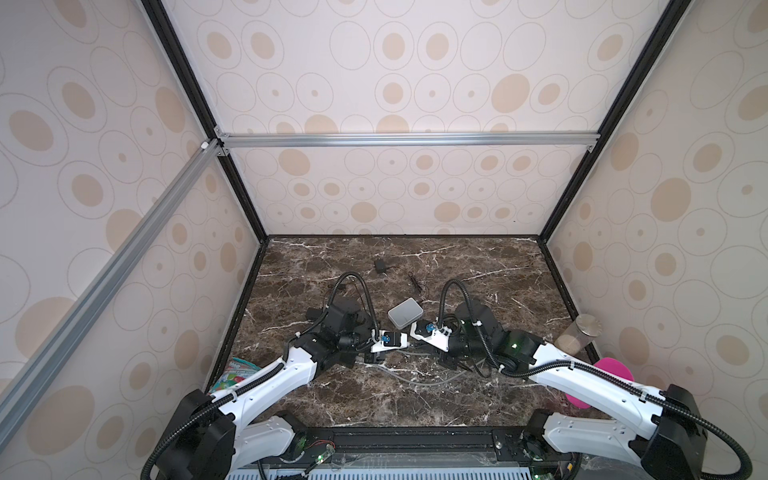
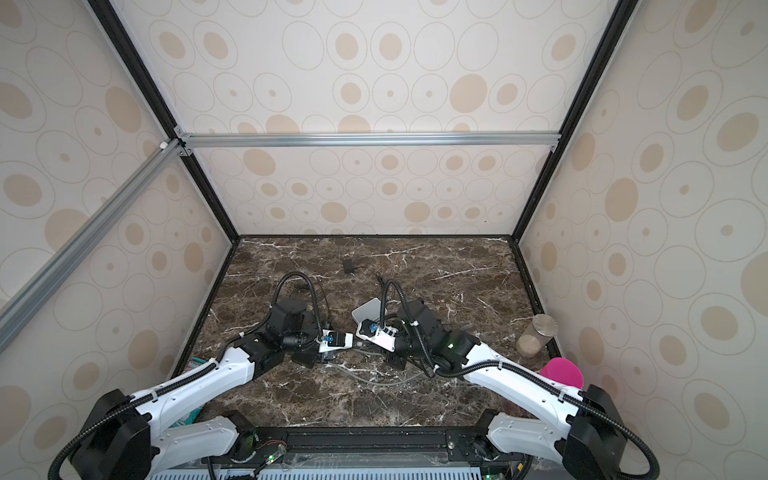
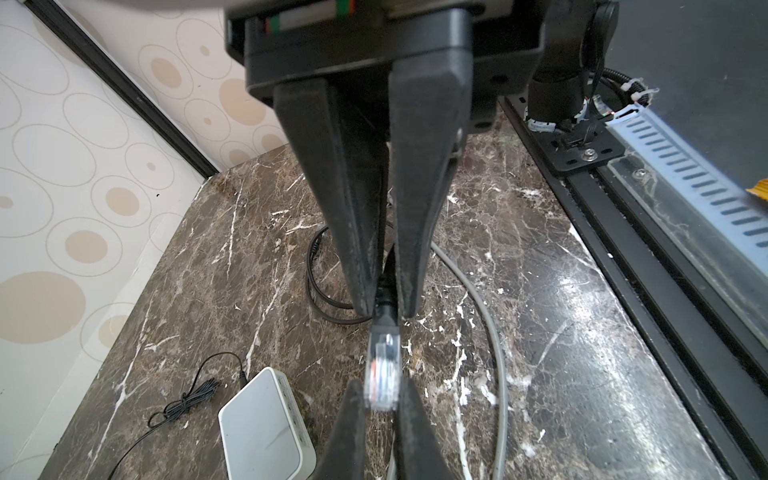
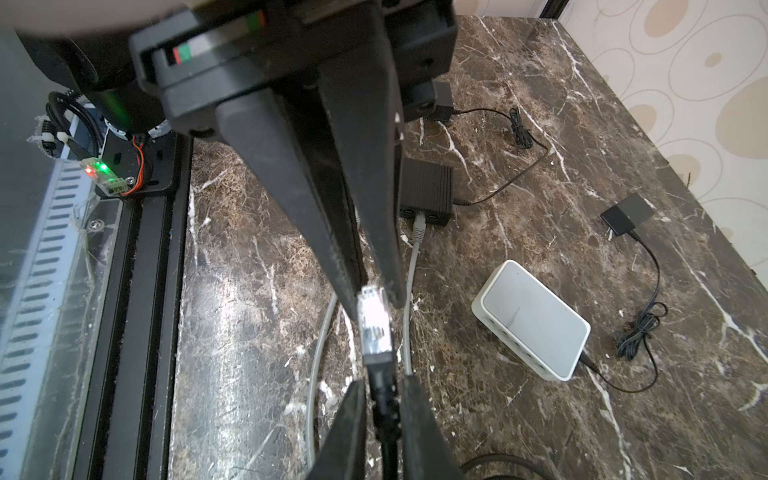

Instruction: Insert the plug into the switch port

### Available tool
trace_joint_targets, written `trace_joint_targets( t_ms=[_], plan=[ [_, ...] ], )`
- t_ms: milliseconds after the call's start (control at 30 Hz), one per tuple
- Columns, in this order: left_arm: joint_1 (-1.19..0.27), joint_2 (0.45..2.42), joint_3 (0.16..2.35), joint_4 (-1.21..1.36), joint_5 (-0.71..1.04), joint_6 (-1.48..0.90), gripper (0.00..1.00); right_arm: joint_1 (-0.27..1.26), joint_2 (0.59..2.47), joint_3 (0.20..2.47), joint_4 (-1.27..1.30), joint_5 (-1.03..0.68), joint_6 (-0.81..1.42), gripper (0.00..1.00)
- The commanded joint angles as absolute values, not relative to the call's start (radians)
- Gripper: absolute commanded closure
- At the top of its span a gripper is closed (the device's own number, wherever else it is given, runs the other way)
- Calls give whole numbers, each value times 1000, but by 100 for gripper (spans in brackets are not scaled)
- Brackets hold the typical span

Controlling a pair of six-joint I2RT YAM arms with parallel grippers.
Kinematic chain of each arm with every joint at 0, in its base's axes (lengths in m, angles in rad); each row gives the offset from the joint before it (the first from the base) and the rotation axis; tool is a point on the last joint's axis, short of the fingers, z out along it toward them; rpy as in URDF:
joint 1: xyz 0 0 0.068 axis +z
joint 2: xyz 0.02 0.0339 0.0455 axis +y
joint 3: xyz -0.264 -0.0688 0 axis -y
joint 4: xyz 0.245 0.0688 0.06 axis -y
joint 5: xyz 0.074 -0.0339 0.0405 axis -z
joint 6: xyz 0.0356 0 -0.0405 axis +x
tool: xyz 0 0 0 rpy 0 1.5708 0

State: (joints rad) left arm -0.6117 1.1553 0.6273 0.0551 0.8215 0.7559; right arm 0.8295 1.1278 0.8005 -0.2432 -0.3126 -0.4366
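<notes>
Plug: clear network type on a black lead, held in the air over the middle of the table, toward its front edge, between the two arms. It is not on the surface.

Left gripper: jaws narrow, clamped on the plug's clear body at the nose end. The black boot sticks out past the fingertips.
Right gripper: jaws narrow too, tips flanking the plug's black boot from the opposite side. Contact or a slight gap: cannot tell from either wrist view.

White switch lies flat just beyond the grippers toward the back edge, askew to the table edges. Port row runs along its long side wall, low to the surface. Black box, nearer the front edge, already carries a grey cable. I assume the white switch is the target; not certain.

Step in hand, as judged: passing the plug from one arm to the other.

Notes for doing it well:
- One arm must hold the plug firmly before the other lets go, else it swings on the lead.
- Grip the boot or the rear of the body. Fingers over the nose would foul the port.
- Latch side is unreadable here; check it before the approach.
- Ports sit low, so bring the plug in level and square to the port wall.
- Switch looks light and will likely slide when pushed. The free arm should brace its far side.
</notes>
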Motion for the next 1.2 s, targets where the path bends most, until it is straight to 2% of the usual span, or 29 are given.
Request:
trace_joint_targets(
  t_ms=[0,733,1000,1167],
  plan=[
    [-617,1155,671,37,830,769,87,841,1136,816,-259,-313,-460,82],
    [-617,1142,669,30,822,776,87,841,1135,795,-263,-302,-462,79],
    [-617,1143,668,30,821,778,87,841,1126,785,-260,-301,-461,83],
    [-617,1141,668,28,819,778,87,841,1123,780,-268,-298,-465,79]
  ],
)
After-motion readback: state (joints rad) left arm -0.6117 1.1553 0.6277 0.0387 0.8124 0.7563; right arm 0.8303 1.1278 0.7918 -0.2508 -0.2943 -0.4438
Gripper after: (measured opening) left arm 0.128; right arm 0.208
